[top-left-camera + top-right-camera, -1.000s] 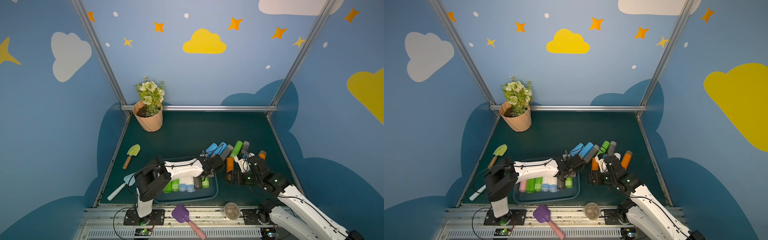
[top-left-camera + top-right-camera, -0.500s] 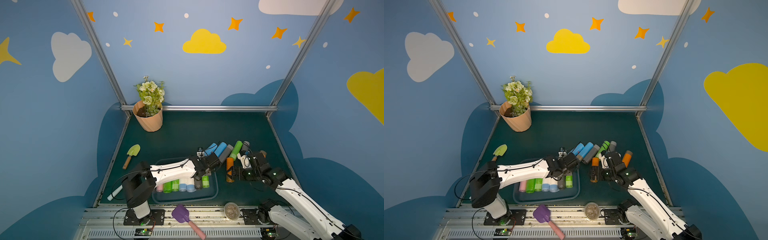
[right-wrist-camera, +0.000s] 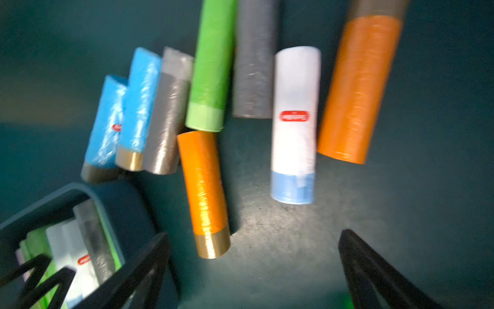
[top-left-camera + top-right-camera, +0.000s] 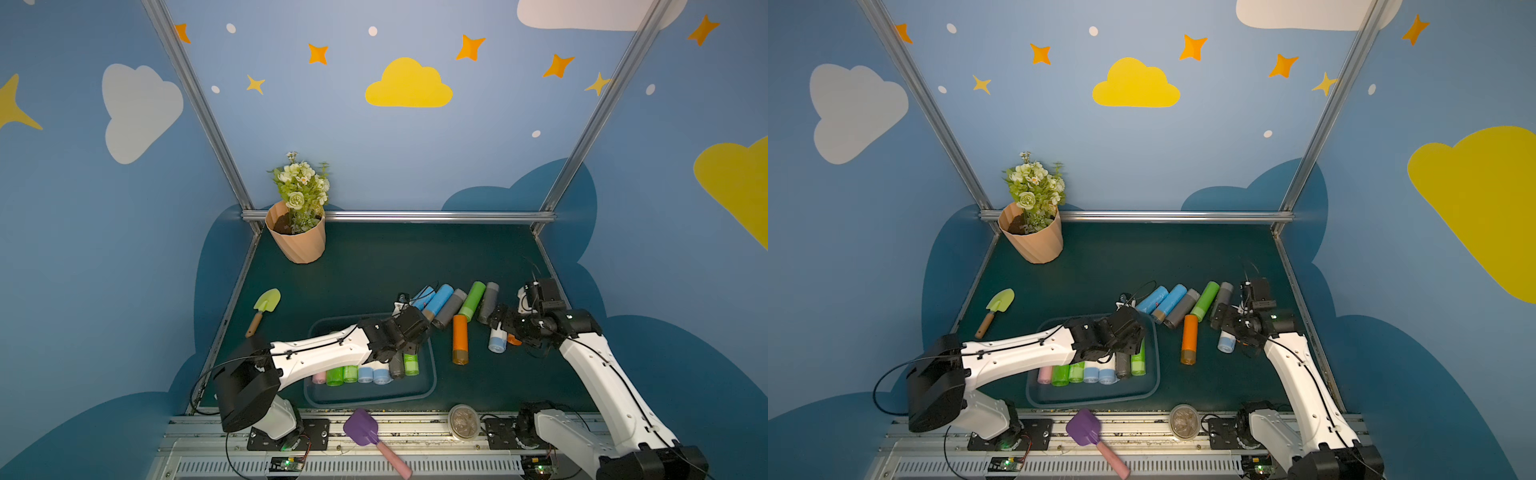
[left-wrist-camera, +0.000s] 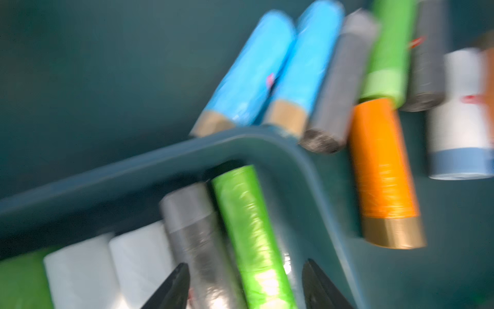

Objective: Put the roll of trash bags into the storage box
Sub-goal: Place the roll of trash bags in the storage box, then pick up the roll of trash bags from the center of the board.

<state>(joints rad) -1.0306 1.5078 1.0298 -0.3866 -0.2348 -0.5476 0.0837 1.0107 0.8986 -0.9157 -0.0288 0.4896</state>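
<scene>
The storage box [image 4: 432,376] [image 4: 1092,401] sits at the table's front and holds a row of several rolls. My left gripper [image 5: 246,285] [image 4: 405,338] hangs open over the box's far right corner. Below its spread jaws a green roll of trash bags [image 5: 251,230] [image 4: 411,363] lies free in the box beside a grey roll [image 5: 195,230]. My right gripper [image 3: 256,267] [image 4: 505,328] is open above bare mat, near a white roll with a blue band [image 3: 294,125] [image 4: 496,343] and an orange roll [image 3: 203,184] [image 4: 460,338].
Blue rolls [image 4: 436,299], grey rolls [image 4: 449,309] and a green roll [image 4: 471,301] lie fanned out behind the box; another orange roll [image 3: 358,88] lies by the white one. A peach flowerpot [image 4: 297,241] stands back left. A green trowel [image 4: 264,309], purple scoop [image 4: 365,428] and round tin [image 4: 463,420] lie nearby.
My left gripper's jaws have spread apart over the green roll in the box, and that arm has risen. My right gripper has shifted a little to the right, still open.
</scene>
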